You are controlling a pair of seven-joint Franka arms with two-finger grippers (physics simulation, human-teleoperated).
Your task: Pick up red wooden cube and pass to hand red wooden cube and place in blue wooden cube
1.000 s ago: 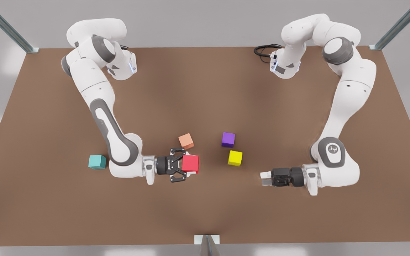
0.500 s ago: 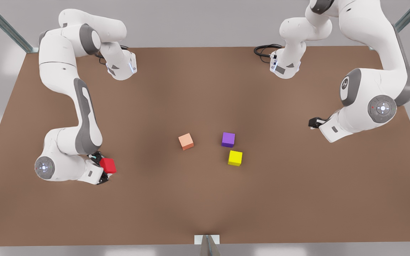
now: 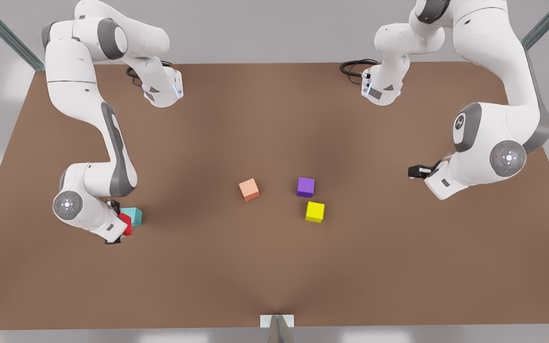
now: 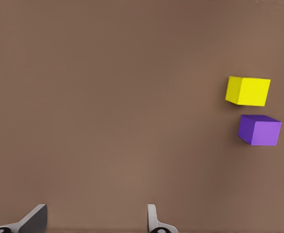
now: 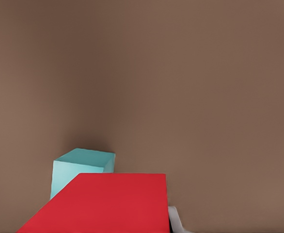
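Your right gripper [image 3: 121, 227], at the front view's left, clamps the small bright red wooden cube [image 3: 126, 224] just beside the teal wooden cube [image 3: 134, 216] on the brown table [image 3: 274, 267]. Your left gripper [image 3: 415, 171] waits at the far side, fingers [image 4: 35, 218] spread and empty.

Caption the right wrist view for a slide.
Right gripper holds the red wooden cube just short of the blue wooden cube on the brown table.
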